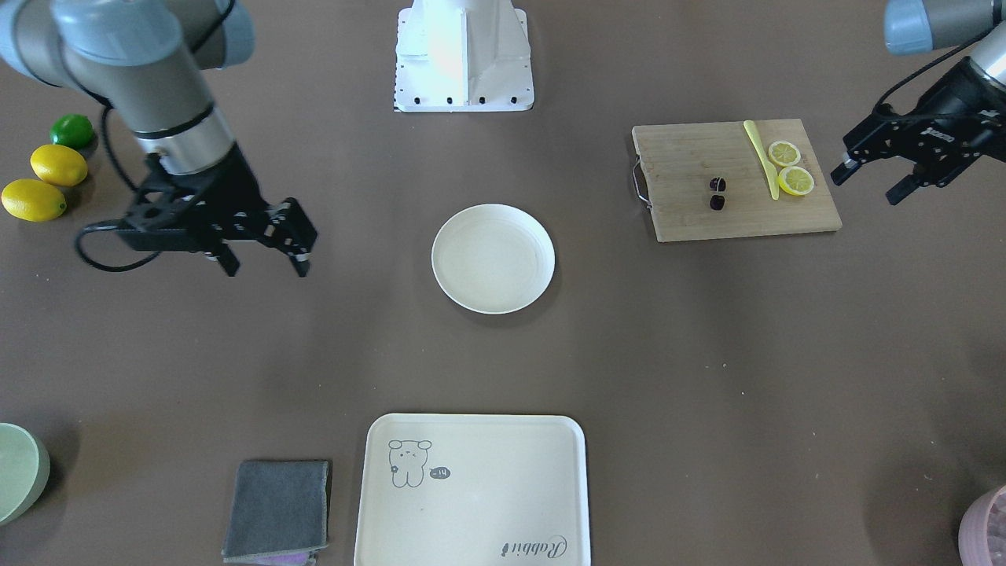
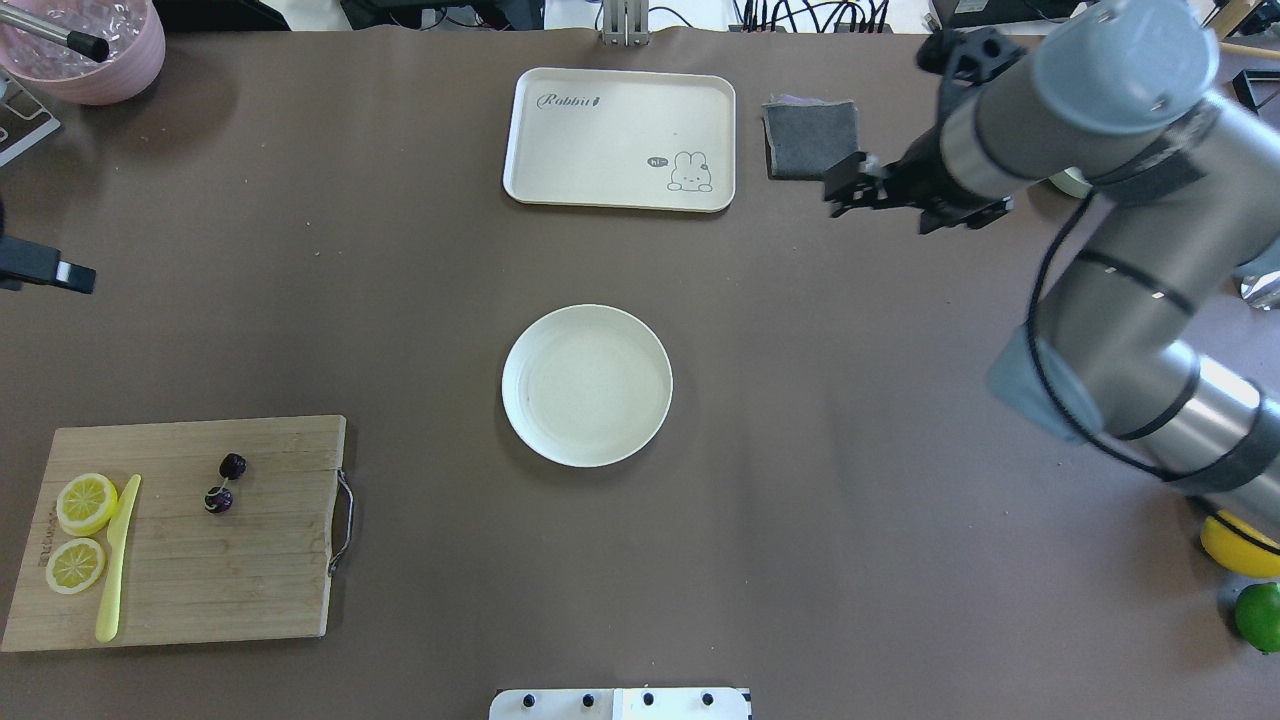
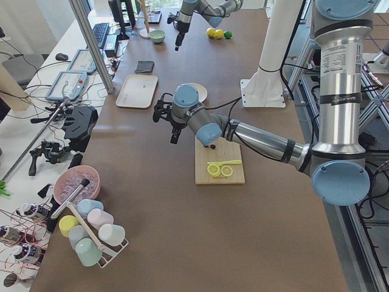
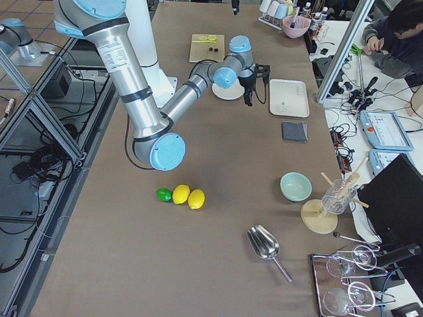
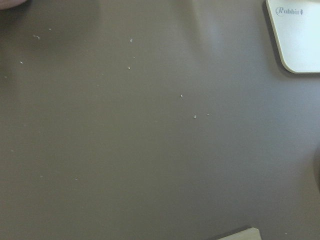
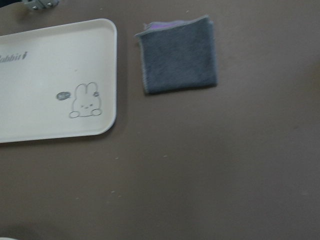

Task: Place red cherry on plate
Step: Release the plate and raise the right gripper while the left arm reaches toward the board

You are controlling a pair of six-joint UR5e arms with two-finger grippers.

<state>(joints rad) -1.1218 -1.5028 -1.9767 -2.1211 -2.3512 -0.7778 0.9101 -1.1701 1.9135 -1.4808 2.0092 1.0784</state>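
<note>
The red cherry [image 1: 717, 193] [image 2: 226, 482], two tiny dark fruits on thin stems, lies on a wooden cutting board [image 1: 692, 212] [image 2: 250, 580]. A round cream plate [image 1: 493, 259] [image 2: 587, 385] stands bare at the table's middle. My left gripper [image 1: 869, 181] hangs open beside the board's outer end, apart from the cherry; only one of its fingers [image 2: 50, 270] shows in the overhead view. Across the table, my right gripper [image 1: 266, 267] [image 2: 870, 190] is open and holds nothing, well off to the plate's side. Neither wrist view shows cherry or plate.
Two lemon slices [image 1: 790, 167] and a yellow knife [image 1: 761, 157] share the board. A cream tray [image 1: 471, 491] with a drawing and a grey cloth [image 1: 279, 509] lie at the far edge. Two lemons [image 1: 45, 181], a lime [image 1: 72, 130], a green bowl [image 1: 20, 472] and a pink bowl [image 2: 85, 45] sit at the corners.
</note>
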